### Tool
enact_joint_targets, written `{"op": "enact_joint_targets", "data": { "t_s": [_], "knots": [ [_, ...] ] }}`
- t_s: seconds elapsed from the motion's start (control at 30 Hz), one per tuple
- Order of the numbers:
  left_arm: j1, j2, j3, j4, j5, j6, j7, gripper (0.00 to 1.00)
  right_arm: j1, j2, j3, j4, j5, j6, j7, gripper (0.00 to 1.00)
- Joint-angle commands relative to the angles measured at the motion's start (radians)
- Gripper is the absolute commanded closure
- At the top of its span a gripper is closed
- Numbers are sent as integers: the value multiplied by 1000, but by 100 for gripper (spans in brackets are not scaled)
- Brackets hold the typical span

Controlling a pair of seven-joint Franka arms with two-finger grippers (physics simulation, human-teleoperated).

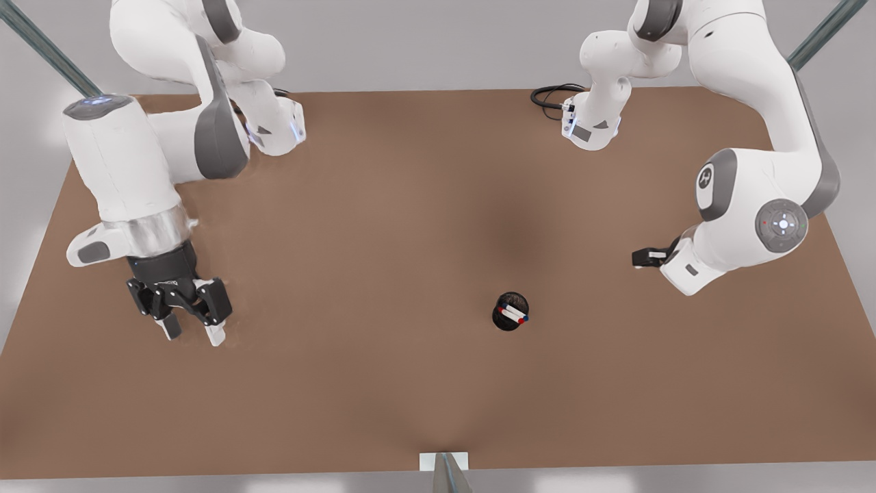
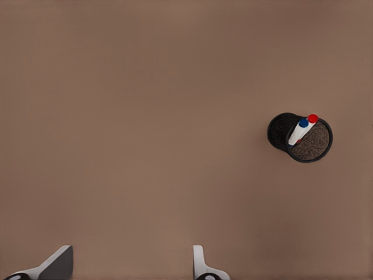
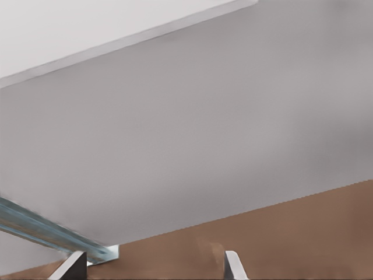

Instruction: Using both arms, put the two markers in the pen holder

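Both markers (image 1: 513,314) stand in the pen holder (image 1: 505,322) on the desk (image 1: 383,226). Left gripper (image 1: 191,332) hangs wide open, empty, well apart on the front view's left. Right gripper (image 3: 152,265) open, empty, aimed off the desk.

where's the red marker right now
The red marker stands inside the pen holder, right beside the blue marker, on the table toward the front view's right of centre, well apart from both open grippers.

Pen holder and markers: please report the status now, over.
Left hand open, empty, front view's left. Right hand open, empty, front view's right. Both white-barrelled markers, red-capped and blue-capped, inside small black cylindrical pen holder on brown table.
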Motion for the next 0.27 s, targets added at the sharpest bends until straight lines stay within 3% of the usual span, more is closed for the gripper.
{"op": "enact_joint_targets", "data": {
  "t_s": [0.0,0.07,0.13,0.23],
  "knots": [
    [-4,2,-1,5,-1,1,4,0,-73,-113,-3,-186,96,-512,-473,0],
    [-4,4,-1,5,-1,0,2,0,-50,-45,-13,-106,82,-570,-467,0],
    [-4,5,-1,5,-1,0,0,0,-46,61,-10,82,79,-679,-473,0],
    [-18,7,-1,5,0,-2,-1,0,-41,70,-10,99,78,-678,-493,0]
  ]
}}
